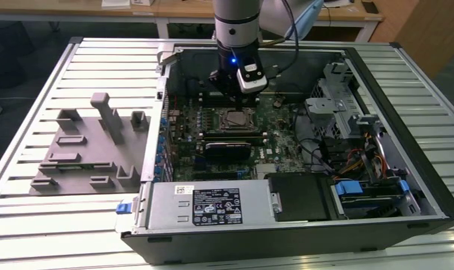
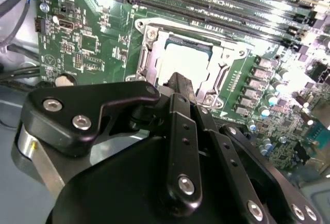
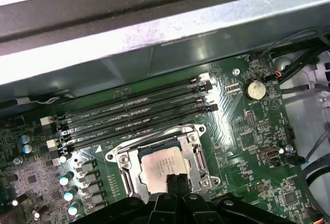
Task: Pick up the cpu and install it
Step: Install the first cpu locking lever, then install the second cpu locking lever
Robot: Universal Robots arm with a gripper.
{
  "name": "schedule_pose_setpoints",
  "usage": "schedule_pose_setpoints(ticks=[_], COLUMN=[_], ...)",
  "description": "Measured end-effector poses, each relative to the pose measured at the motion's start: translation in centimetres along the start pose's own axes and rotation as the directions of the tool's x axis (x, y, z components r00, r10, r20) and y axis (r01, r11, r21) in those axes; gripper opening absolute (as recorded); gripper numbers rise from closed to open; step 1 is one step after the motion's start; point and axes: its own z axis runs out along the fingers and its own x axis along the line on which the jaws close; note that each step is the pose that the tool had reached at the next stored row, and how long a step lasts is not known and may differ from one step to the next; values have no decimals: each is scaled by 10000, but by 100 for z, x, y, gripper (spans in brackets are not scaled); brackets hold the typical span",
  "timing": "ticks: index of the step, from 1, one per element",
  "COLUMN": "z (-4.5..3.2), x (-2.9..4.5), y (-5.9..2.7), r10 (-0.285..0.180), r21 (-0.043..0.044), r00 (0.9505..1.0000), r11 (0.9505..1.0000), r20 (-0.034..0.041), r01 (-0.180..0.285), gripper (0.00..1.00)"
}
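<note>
The cpu (image 1: 233, 119) lies flat in the motherboard socket inside the open computer case (image 1: 407, 107), its silver top facing up. In both wrist views the cpu (image 3: 157, 164) (image 2: 188, 59) sits within the metal socket frame (image 3: 122, 163). My gripper (image 1: 238, 106) hangs straight above it from the arm. Its two black fingers are pressed together, shut with nothing between them, and the tips (image 3: 176, 178) (image 2: 178, 77) stand just over the near edge of the chip. Whether they touch it I cannot tell.
A grey fixture block (image 1: 84, 152) stands on the slatted table at the exterior view's left. Memory slots (image 3: 134, 115) run beside the socket. A power supply (image 1: 211, 205), a drive cage (image 1: 339, 104) and loose cables (image 1: 347, 154) crowd the case.
</note>
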Motion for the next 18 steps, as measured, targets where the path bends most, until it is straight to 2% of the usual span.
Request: schedule_pose_setpoints(ticks=[3,4,9,11,18], z=[-1,1,10,13,13], x=[0,-2,-40,-56,-57], y=[0,0,-9,-16,-16], r10=[-1,-4,2,5,7], r21=[1,7,123,161,164], r00=[10000,10000,9995,9992,9991], r11=[10000,10000,9999,9999,9999], r20=[0,-21,-323,-412,-418], r01=[1,4,2,1,0], gripper=[11,11,11,11,11])
